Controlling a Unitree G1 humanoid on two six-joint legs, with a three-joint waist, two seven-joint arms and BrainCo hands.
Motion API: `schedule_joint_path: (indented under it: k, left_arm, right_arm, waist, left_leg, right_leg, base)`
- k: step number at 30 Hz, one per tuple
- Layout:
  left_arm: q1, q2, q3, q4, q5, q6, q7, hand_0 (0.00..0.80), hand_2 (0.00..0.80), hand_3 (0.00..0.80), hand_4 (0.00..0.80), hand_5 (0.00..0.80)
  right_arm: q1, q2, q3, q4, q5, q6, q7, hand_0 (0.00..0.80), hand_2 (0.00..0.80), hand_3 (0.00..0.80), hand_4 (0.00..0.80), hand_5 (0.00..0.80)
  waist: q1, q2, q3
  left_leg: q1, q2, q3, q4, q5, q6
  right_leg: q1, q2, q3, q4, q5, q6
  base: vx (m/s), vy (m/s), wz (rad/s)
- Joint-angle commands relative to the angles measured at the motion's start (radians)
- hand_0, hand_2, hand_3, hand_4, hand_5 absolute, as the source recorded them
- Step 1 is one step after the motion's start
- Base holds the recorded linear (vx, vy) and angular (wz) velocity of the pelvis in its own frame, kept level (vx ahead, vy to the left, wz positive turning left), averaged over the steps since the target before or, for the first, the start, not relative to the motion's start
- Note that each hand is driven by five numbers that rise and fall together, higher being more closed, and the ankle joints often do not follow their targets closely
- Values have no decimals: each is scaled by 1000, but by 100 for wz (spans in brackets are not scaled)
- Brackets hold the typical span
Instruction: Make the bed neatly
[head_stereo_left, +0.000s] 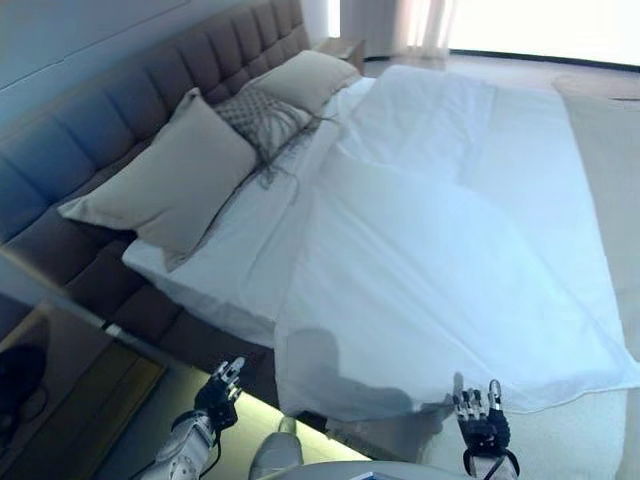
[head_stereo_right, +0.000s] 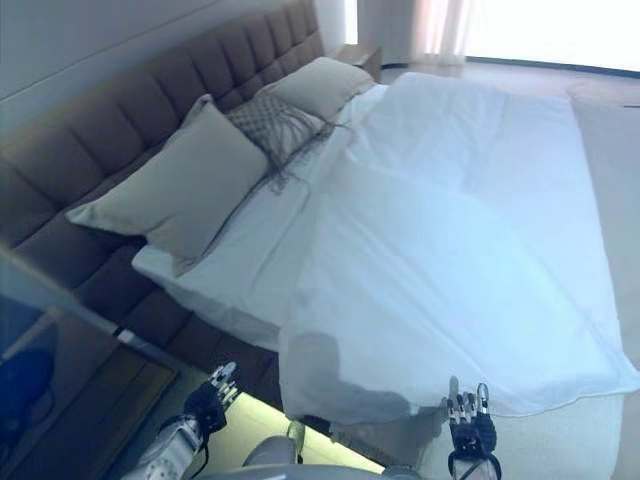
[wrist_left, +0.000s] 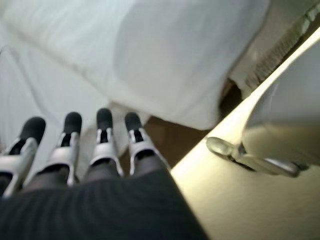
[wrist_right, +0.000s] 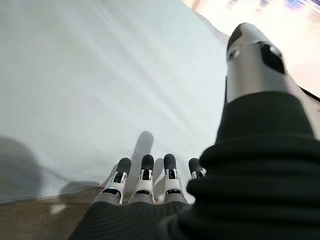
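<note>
A white duvet (head_stereo_left: 450, 250) covers most of the bed, its near edge hanging over the bed's side. Its top edge lies crooked, leaving the white sheet (head_stereo_left: 250, 240) bare beside the pillows. Two beige pillows (head_stereo_left: 170, 185) (head_stereo_left: 310, 75) and a patterned cushion (head_stereo_left: 265, 120) lean on the brown tufted headboard (head_stereo_left: 110, 120). My left hand (head_stereo_left: 222, 392) is open and empty, low beside the bed's near corner. My right hand (head_stereo_left: 482, 422) is open and empty, just below the duvet's hanging edge (wrist_right: 75, 185). Neither hand touches the cloth.
A dark wooden bedside table (head_stereo_left: 70, 400) stands at the lower left. A lit strip (wrist_left: 220, 185) runs along the bed base by my left hand. Beige carpet (head_stereo_left: 600, 130) lies beyond the far side, with curtains (head_stereo_left: 400, 25) at the back.
</note>
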Motion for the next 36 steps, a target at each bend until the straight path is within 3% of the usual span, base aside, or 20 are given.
schedule_joint_path:
  k: [1, 3, 5, 8, 10, 11, 15, 18, 19, 20, 24, 27, 29, 36]
  left_arm:
    - [-28, 89, 1, -130, -16, -17, -31, 0, 0, 0, 0, 0]
    - [-16, 110, 16, -145, 12, -24, -56, 0, 0, 0, 0, 0]
    - [-15, 127, 25, -141, 9, -32, -65, 0, 0, 0, 0, 0]
    - [-50, 161, 4, -164, -8, -71, -42, 0, 0, 0, 0, 0]
    - [-164, 197, -26, -147, -49, -114, -6, 0, 0, 0, 0, 0]
    - [-233, 208, -37, -134, -67, -131, 5, 0, 0, 0, 0, 0]
    - [-341, 233, -54, -129, -91, -123, 26, 0, 0, 0, 0, 0]
    - [-347, 225, -56, -138, -70, -91, 32, 0, 0, 0, 0, 0]
    - [-349, 224, -60, -134, -64, -87, 32, 0, 0, 0, 0, 0]
    - [-352, 222, -67, -126, -61, -87, 35, 0, 0, 0, 0, 0]
    - [-355, 230, -77, -82, -73, -105, 31, 0, 0, 0, 0, 0]
    - [-345, 249, -67, -94, -84, -114, 38, 0, 0, 0, 0, 0]
    - [-348, 276, -57, -101, -91, -108, 28, 0, 0, 0, 0, 0]
    - [-397, 314, -93, -126, -108, -109, 35, 0, 0, 0, 0, 0]
  right_arm:
    - [22, 3, -85, -52, 16, -101, 8, 0, 0, 0, 0, 0]
    - [25, 1, -123, -52, 8, -109, -11, 0, 0, 0, 0, 0]
    - [13, 4, -166, -13, -29, -94, -8, 0, 0, 0, 0, 0]
    - [-56, -27, -193, 60, 0, -77, 2, 0, 0, 0, 0, 0]
    - [-178, -73, -209, 162, 49, -63, 45, 0, 0, 0, 0, 0]
    - [-243, -102, -207, 219, 89, -59, 73, 0, 0, 0, 0, 0]
    - [-275, -113, -199, 272, 155, -64, 111, 0, 0, 0, 0, 0]
    - [-225, -113, -240, 287, 186, -18, 166, 0, 0, 0, 0, 0]
    - [-219, -116, -251, 289, 190, -14, 177, 0, 0, 0, 0, 0]
    - [-219, -126, -267, 298, 199, -6, 192, 0, 0, 0, 0, 0]
    - [-263, -195, -297, 414, 231, 75, 243, 0, 0, 0, 0, 0]
    - [-306, -235, -294, 484, 293, 142, 283, 0, 0, 0, 0, 0]
    - [-333, -251, -305, 530, 328, 182, 308, 0, 0, 0, 0, 0]
    - [-382, -255, -290, 559, 421, 194, 328, 0, 0, 0, 0, 0]
  waist:
    - [-3, -15, -12]
    - [2, -22, -7]
    - [-1, -24, 3]
    - [-7, -39, 34]
    - [-14, -41, 78]
    - [-11, -37, 104]
    - [10, -36, 140]
    - [19, -50, 140]
    - [18, -53, 139]
    - [18, -58, 142]
    - [29, -59, 158]
    - [56, -72, 176]
    - [68, -76, 186]
    - [74, -67, 200]
  left_leg:
    - [-116, 34, 15, 74, 20, 13]
    - [-140, 1, 9, 132, -13, 26]
    - [-106, -12, 26, 124, -35, 39]
    - [-95, -6, 48, 128, -56, 37]
    - [-168, 7, 37, 154, -71, 29]
    - [-218, 27, 31, 164, -69, 28]
    - [-324, 89, 19, 179, -34, -8]
    - [-363, 176, 85, 145, 30, -52]
    - [-373, 185, 96, 140, 42, -57]
    - [-396, 182, 91, 145, 49, -61]
    - [-484, 155, -1, 237, 19, -75]
    - [-525, 133, -99, 264, 12, -81]
    - [-538, 138, -114, 257, 14, -82]
    - [-613, 113, -116, 267, 23, -82]
  right_leg:
    - [7, -157, 2, -93, 191, 103]
    - [-19, -206, -8, -42, 190, 126]
    - [-84, -252, -31, 35, 239, 132]
    - [-163, -245, -6, -61, 313, 146]
    - [-258, -226, 40, -134, 382, 158]
    - [-292, -212, 54, -143, 383, 161]
    - [-275, -183, -22, -198, 370, 170]
    - [-211, -183, -150, -244, 367, 182]
    - [-202, -188, -170, -246, 365, 183]
    - [-204, -195, -173, -239, 358, 183]
    - [-246, -194, -132, -201, 321, 175]
    - [-261, -177, -92, -214, 322, 173]
    - [-268, -170, -85, -223, 320, 175]
    - [-315, -184, -91, -242, 330, 185]
  base:
    - [127, 286, 13]
    - [146, 287, 13]
    - [194, 229, -1]
    - [-27, -65, -19]
    - [-478, -219, -21]
    - [-527, -219, -4]
    - [-164, -250, 37]
    - [26, -235, 11]
    - [14, -108, 33]
    - [-8, -63, 36]
    - [-11, -38, 22]
    - [-21, -100, 5]
    - [-4, -105, -26]
    - [-21, -48, 4]
